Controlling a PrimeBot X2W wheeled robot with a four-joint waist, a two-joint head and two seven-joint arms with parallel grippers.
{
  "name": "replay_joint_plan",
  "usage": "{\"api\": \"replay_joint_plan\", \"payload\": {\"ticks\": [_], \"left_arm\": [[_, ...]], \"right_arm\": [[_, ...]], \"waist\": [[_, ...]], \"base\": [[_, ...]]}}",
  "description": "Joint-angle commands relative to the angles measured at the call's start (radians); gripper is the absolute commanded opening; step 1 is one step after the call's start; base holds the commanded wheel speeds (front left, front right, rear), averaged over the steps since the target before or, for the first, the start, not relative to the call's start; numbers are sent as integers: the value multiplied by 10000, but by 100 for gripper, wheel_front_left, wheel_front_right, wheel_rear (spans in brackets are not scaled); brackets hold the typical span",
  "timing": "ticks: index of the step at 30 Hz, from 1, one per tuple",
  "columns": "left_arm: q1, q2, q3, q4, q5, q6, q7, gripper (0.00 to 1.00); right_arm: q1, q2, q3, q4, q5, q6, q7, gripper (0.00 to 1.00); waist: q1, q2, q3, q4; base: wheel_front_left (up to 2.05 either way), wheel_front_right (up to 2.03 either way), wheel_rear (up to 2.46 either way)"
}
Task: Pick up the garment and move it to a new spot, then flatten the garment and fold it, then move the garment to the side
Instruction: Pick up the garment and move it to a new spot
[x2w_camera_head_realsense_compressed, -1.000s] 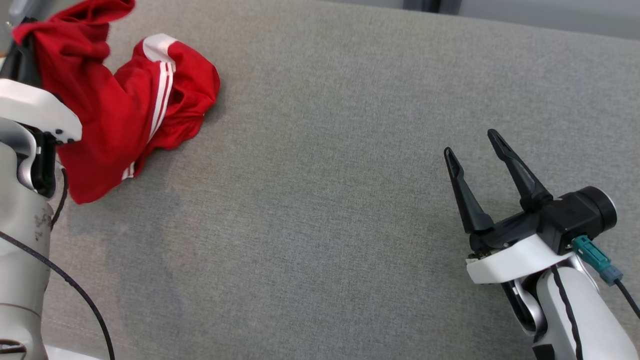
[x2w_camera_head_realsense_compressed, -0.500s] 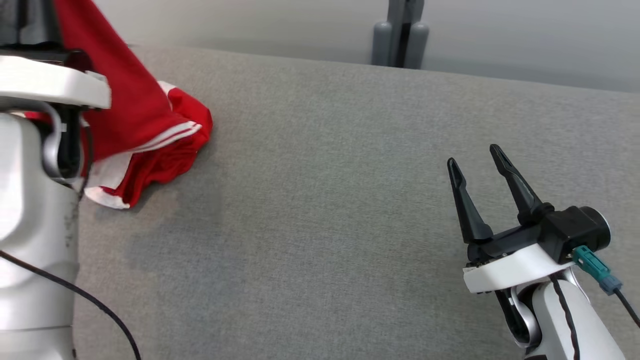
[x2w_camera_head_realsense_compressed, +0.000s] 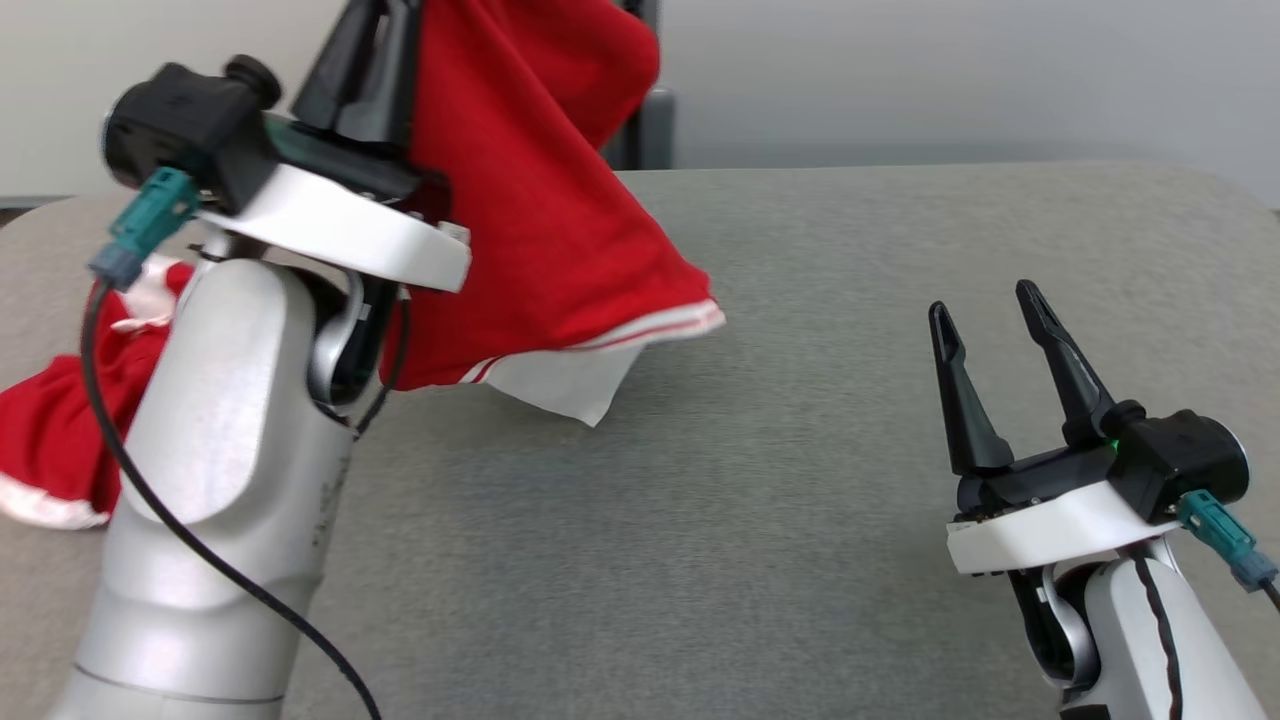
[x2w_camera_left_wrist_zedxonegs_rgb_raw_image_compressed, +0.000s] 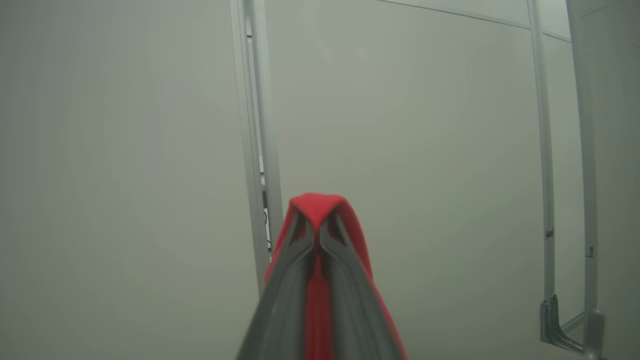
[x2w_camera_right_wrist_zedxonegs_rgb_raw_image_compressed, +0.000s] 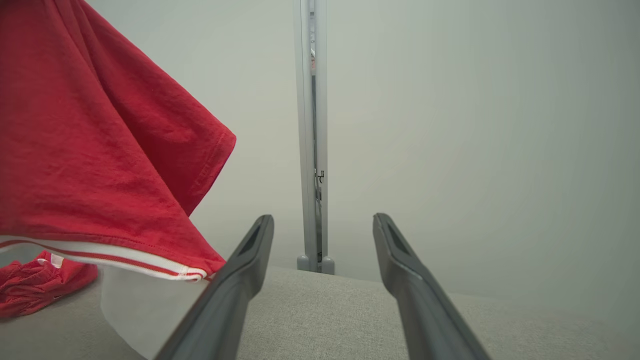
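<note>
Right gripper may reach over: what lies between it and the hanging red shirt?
Just bare grey upholstery between the right gripper and red shirt, per head view.

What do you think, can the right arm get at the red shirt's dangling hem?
Probably yes. The right arm has its jaws open, and only bare grey surface lies between them and the garment, whose hem hangs to its left.

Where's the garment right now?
Head view, upper left: the garment hangs pinched in the left gripper above the grey surface, another red garment lying on that surface at the far left.
</note>
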Motion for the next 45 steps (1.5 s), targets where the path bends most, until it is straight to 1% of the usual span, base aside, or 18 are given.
{"api": "replay_joint_plan", "payload": {"ticks": [1,7,12,14,15,16,19,20,21,22,25,28,31,33,35,38,45], "left_arm": [[26,-53,-169,-94,-102,-25,75,0],[79,-388,-1090,34,49,-33,142,0],[206,-597,-2075,942,111,40,158,0],[251,-634,-2493,1405,146,128,61,0],[219,-657,-2843,1620,516,216,-21,0],[238,-669,-3077,1865,642,314,-93,0],[469,-657,-3725,2513,594,551,-222,0],[515,-675,-3994,2621,455,596,-271,36],[587,-682,-4259,2753,283,660,-286,80],[635,-680,-4544,2867,122,694,-302,100],[736,-663,-5350,3189,-399,790,-318,100],[555,-683,-5895,3283,-882,917,-347,100],[320,-679,-6103,3326,-1236,1138,-359,100],[206,-691,-6018,3127,-1368,1265,-368,100],[202,-679,-5796,2936,-1406,1393,-366,100],[333,-671,-5149,2544,-1186,1596,-363,100],[1588,-144,-3210,1429,-546,2015,-364,100]], "right_arm": [[-33,-21,-100,-21,-1,2,-16,100],[-211,-13,-255,-216,358,3,-16,100],[-294,-5,-361,-247,604,3,-16,100],[-332,-9,-385,-240,732,2,-16,100],[-345,-8,-361,-219,783,3,-16,100],[-363,-2,-343,-210,817,3,-16,100],[-412,-3,-335,-176,939,3,-16,100],[-405,-3,-356,-165,972,3,-16,100],[-410,-9,-405,-141,983,2,-16,100],[-406,-12,-447,-129,974,2,-16,100],[-406,-3,-499,-100,991,3,-16,100],[-473,-7,-609,-90,931,3,-16,100],[-465,-11,-698,-110,836,2,-16,100],[-464,-13,-741,-128,743,3,-16,100],[-453,-14,-765,-143,665,2,-16,100],[-388,-14,-772,-216,556,3,-16,100],[-86,-19,-742,-291,156,3,-16,100]], "waist": [[0,0,68,-781],[0,0,494,-2220],[0,0,933,-3322],[0,0,1085,-3709],[0,0,1161,-3903],[0,0,1229,-4068],[0,0,1366,-4464],[0,0,1387,-4552],[0,0,1398,-4613],[0,0,1402,-4642],[0,0,1408,-4635],[0,0,1388,-4428],[0,0,1302,-4082],[0,0,1219,-3796],[0,0,1102,-3486],[0,0,889,-2987],[0,0,291,-1749]], "base": [[0,0,0],[0,0,0],[0,0,0],[0,0,0],[0,0,0],[0,0,0],[0,0,0],[0,0,0],[0,0,0],[0,0,0],[0,0,0],[0,0,0],[0,0,0],[0,0,0],[0,0,0],[0,0,0],[0,0,0]]}}
